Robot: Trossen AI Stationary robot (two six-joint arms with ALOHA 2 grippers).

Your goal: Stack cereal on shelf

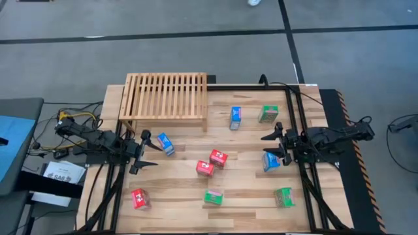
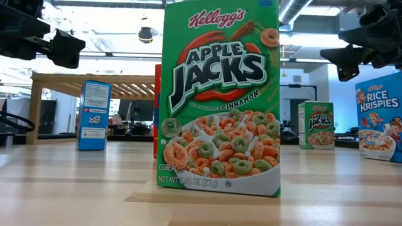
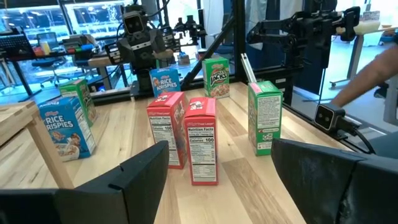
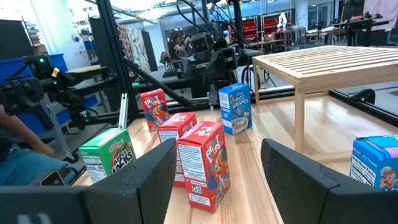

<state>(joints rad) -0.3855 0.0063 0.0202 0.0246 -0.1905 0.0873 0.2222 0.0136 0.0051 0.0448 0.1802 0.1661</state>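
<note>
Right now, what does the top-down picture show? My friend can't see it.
Nine small cereal boxes, red, blue and green, stand scattered on a wooden table, none on the slatted wooden shelf at its far left. The left gripper and right gripper hover at the sides, fingers open, holding nothing.

Nine cereal boxes stand on the bench (image 1: 176, 196): three red (image 1: 219, 157), three blue (image 1: 236, 117) and three green (image 1: 268, 114). One slatted shelf (image 1: 166, 95). Two arms.

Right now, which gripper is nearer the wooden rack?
Left. The left gripper hovers just in front of the wooden rack's near-left corner, beside a blue box. The right gripper sits well off to the rack's right.
</note>
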